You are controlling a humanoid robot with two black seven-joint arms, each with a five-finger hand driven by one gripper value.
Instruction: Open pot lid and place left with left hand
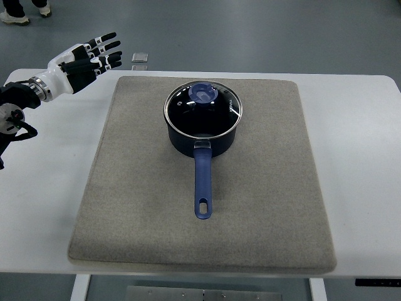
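Not started: lid (202,100) on pot (202,135), mid mat (125,207). Left robot hand (88,58) empty, fingers spread, over bench (50,188) far-left corner.

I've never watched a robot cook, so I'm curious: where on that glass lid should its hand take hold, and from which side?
Probably the round blue knob at the centre of the lid, taken from above. It is the only raised part; the glass around it looks smooth and sits flush on the pot. The left hand, open at the table's far left, would come in from that side.

One pot (202,128), one lid (202,107), one mat (125,207), one hand (81,59)
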